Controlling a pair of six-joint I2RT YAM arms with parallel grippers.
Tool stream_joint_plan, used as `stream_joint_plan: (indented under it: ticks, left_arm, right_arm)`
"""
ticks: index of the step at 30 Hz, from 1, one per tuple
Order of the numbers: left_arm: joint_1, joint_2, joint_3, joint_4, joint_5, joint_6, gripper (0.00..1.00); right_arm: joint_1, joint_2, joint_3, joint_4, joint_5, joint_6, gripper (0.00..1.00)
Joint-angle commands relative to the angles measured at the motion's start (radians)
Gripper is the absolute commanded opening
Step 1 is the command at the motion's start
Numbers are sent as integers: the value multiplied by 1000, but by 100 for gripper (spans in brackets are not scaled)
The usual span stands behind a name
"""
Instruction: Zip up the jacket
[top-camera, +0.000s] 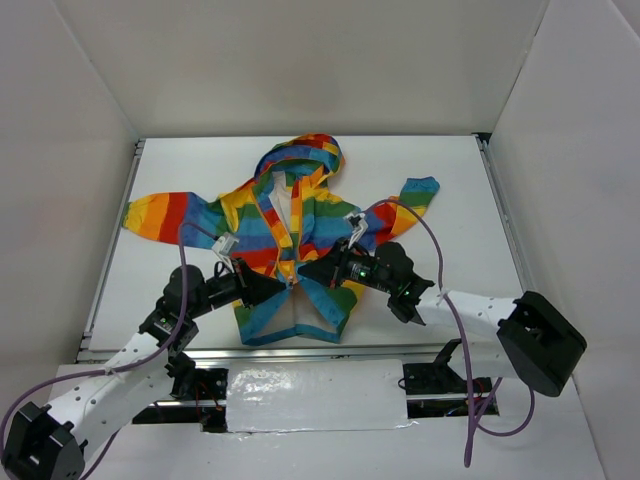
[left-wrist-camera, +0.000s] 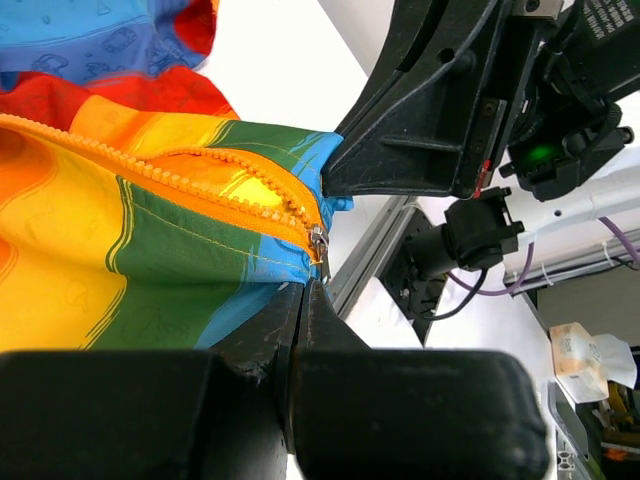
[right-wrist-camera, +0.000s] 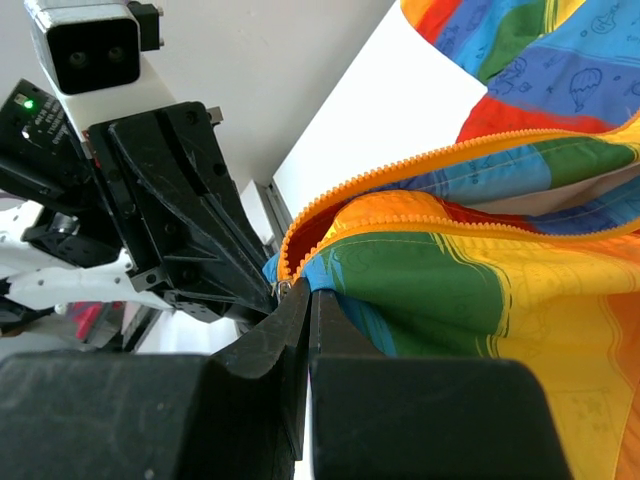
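The rainbow-striped hooded jacket (top-camera: 318, 212) lies flat on the white table (top-camera: 450, 200), hood at the far side and sleeves spread. Its orange zipper (top-camera: 286, 238) runs down the front, and below the grippers the front gapes over white lining. My left gripper (top-camera: 283, 285) and right gripper (top-camera: 304, 270) meet tip to tip at the lower front. In the left wrist view the left gripper (left-wrist-camera: 306, 288) is shut on the jacket's blue-green edge (left-wrist-camera: 150, 260), just under the metal slider (left-wrist-camera: 318, 243). The right gripper (right-wrist-camera: 308, 292) is shut on the opposite edge (right-wrist-camera: 450, 280), beside the slider (right-wrist-camera: 284, 291).
Aluminium rails (top-camera: 108, 260) border the table on the left and right, with white walls behind them. A white taped strip (top-camera: 315, 400) covers the near edge between the arm bases. Purple cables (top-camera: 440, 250) loop over both arms.
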Motion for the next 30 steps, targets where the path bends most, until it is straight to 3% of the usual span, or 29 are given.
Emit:
stream_joint_plan:
  ticks: [1,21,30]
  left_arm:
    - [-3,-1,23,-3,104,9,0]
    - [-5,29,-70,102,163,-23,0]
    - [-5,175,-141,426,207,-166,0]
  right_arm:
    - [-27,-53,-11,137,113,20,0]
    - [-34,-33,5,143,147,162,0]
    - [-33,10,-12,134,139,183,0]
